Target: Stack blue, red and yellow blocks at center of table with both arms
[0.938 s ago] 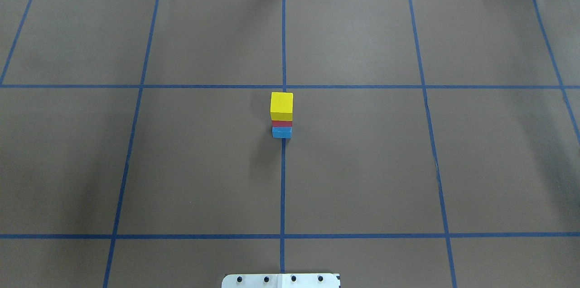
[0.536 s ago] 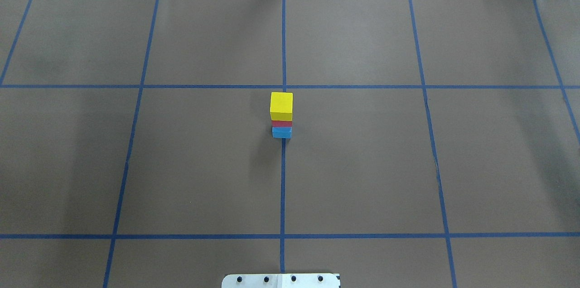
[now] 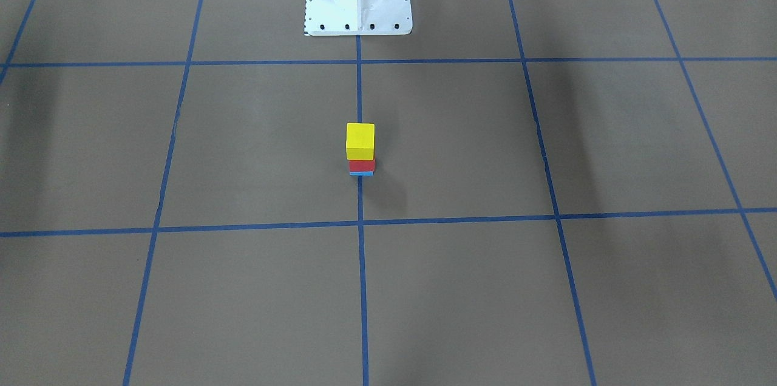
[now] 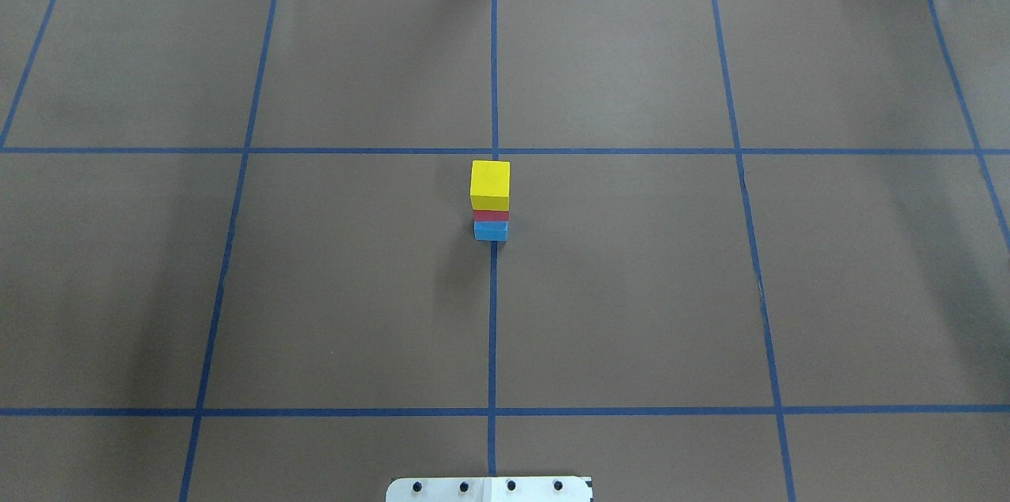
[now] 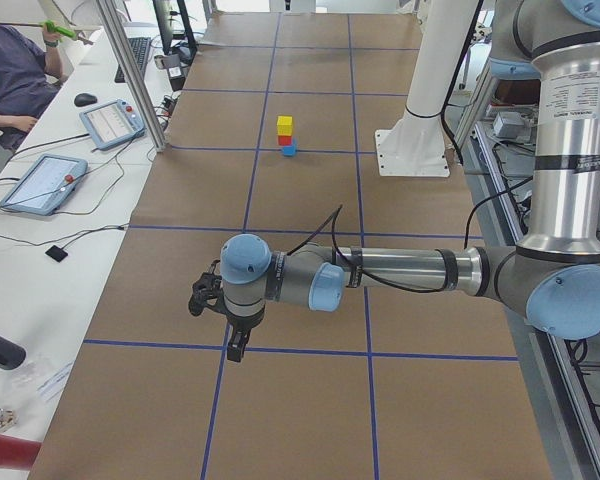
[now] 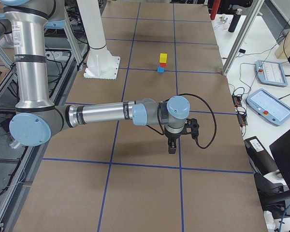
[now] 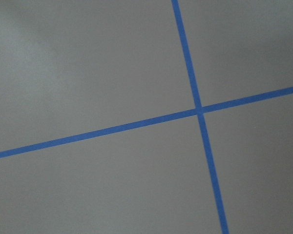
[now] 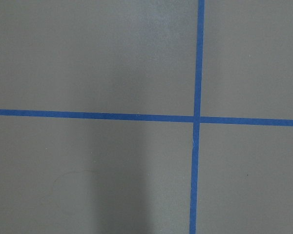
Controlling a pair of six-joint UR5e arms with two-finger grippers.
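On the desk (image 4: 631, 289), yellow block (image 4: 490, 181) tops red block (image 4: 491, 215) tops blue block (image 4: 490, 231); left hand (image 5: 238, 345) and right hand (image 6: 172, 146) hang well apart from this stack; we cannot tell their grip.

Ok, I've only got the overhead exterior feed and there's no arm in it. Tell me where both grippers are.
Observer: The left gripper hangs pointing down over the table near its left end, far from the stack.
Operator: Now the right one.
Observer: The right gripper hangs the same way near the right end. I cannot tell whether it is open or shut.
Operator: Check the wrist cameras for anything underneath.
Observer: Both show only bare table and a crossing of blue tape.
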